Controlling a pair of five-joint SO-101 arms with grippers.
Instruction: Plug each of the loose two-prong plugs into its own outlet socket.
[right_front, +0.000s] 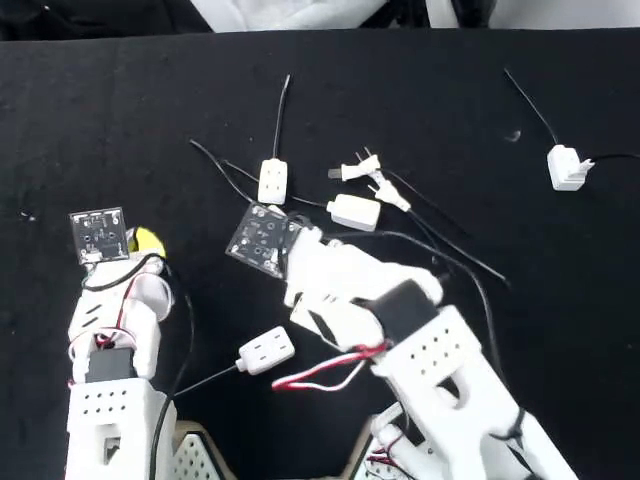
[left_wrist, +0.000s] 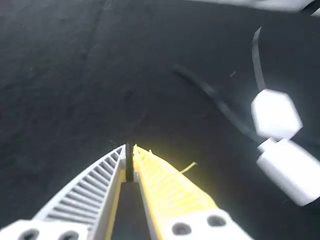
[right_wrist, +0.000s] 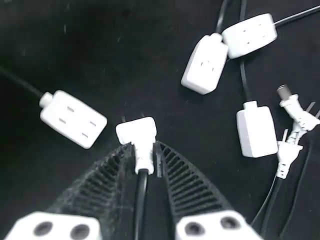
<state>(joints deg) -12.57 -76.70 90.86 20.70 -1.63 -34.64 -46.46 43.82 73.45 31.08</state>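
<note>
At your right gripper's (right_wrist: 142, 149) tips: plug (right_wrist: 136, 131) pinched, prongs forward, not yet seated | left gripper (left_wrist: 129, 150): pressed together, holding nothing | socket (right_wrist: 73, 119): near the right tips, vacant | loose plugs (right_wrist: 296, 106): two, farther off, waiting; you likely have nothing plugged so far.

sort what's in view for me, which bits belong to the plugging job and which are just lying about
For the job: two-prong plug held in the right gripper; two loose plugs; outlet sockets.
Lying about: black table; white material past its far edge.
</note>
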